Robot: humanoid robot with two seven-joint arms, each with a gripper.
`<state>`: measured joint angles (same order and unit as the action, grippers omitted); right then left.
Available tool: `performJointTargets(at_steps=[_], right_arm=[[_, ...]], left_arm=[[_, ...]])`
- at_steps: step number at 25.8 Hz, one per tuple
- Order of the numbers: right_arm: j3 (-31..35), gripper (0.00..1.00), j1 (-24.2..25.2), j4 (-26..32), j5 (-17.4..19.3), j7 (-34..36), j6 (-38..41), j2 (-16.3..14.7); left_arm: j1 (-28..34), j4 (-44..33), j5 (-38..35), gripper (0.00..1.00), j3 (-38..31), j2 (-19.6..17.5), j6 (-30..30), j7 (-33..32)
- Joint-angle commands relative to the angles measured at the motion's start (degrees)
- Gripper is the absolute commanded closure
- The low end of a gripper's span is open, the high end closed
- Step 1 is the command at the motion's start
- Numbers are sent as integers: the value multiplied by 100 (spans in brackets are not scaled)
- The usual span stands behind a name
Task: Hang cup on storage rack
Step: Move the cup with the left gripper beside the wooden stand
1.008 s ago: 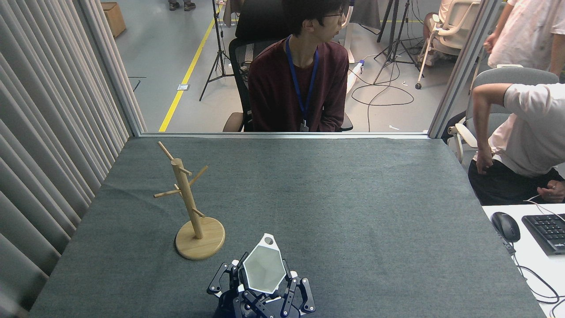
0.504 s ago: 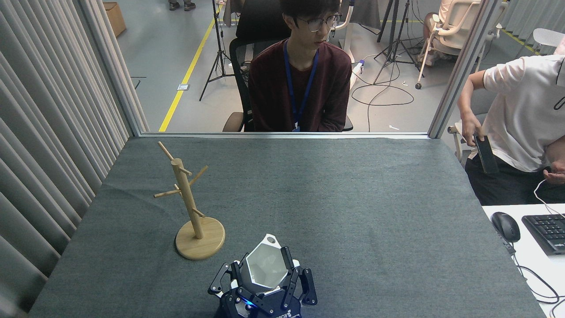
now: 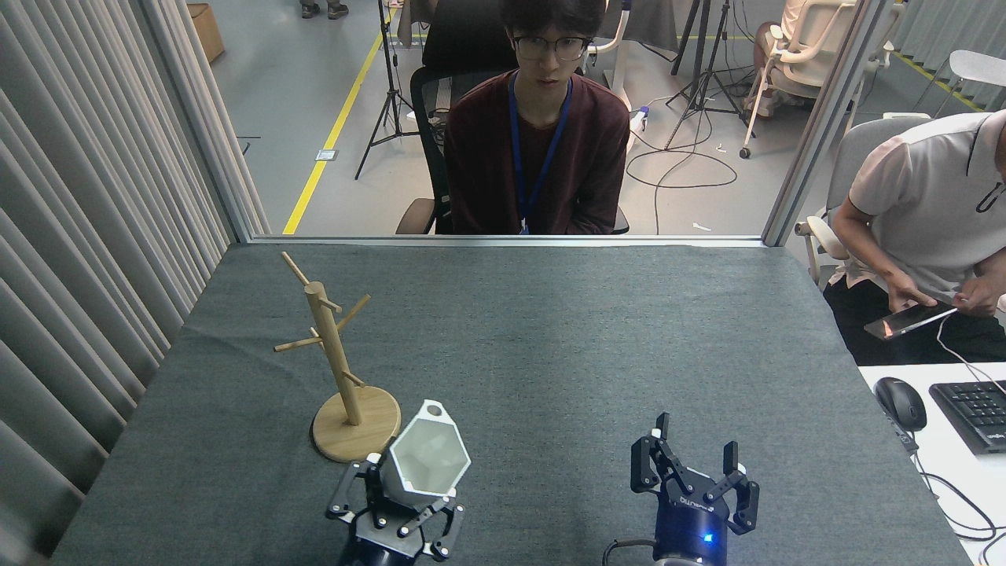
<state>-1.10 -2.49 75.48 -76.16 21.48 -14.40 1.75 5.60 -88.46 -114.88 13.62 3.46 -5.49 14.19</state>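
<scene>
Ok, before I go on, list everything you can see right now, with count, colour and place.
cup: one, white, near edge left of centre, held by the left gripper
storage rack: one, light wood, left part of the table, upright, just behind the cup
table: one, dark grey cloth top
mouse: one, black, white desk at far right
keyboard: one, black, right of the mouse
seated person: one, maroon top, behind the table
second person: one, white shirt, right, holding a tablet
left gripper: one, black, shut on the cup
right gripper: one, black, open and empty, lower right
</scene>
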Motion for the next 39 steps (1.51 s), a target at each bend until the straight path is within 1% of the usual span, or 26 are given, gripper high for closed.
performJointTargets(at_steps=[1,5,8,11,16,21,24,30,33,39], right_arm=[[48,2,-23,-253,-4,-100,-89,-245],[57,2,-32,-262,-4,-100,-89,-342],[57,2,-58,-271,-13,-109,-98,-351],[48,2,-76,-271,-31,-109,-107,-342],[57,2,-111,-297,-31,-118,-98,-359],[66,2,-146,-341,-13,-109,-89,-377],[75,2,-155,-341,-4,-117,-98,-368],[84,2,-155,-359,13,-109,-107,-368],[92,2,-199,-367,22,-109,-107,-368],[92,2,-208,-420,31,-100,-107,-368]], left_arm=[[46,-312,-26,64,-729,-108,-198,22],[-182,-242,-184,66,-1757,-135,-506,-13],[-657,268,-808,67,-2372,-117,-735,-48],[-1158,760,-1309,66,-2724,-47,-858,-48],[-1492,1015,-1467,66,-2724,6,-946,-48],[-1474,997,-1977,66,-2698,340,-1007,4],[-1457,1015,-2030,66,-2496,331,-1165,13],[-1465,1235,-2179,65,-2452,349,-1183,13],[-1518,1401,-2188,65,-2329,366,-1192,13],[-1711,1692,-2197,64,-2311,384,-1200,13]])
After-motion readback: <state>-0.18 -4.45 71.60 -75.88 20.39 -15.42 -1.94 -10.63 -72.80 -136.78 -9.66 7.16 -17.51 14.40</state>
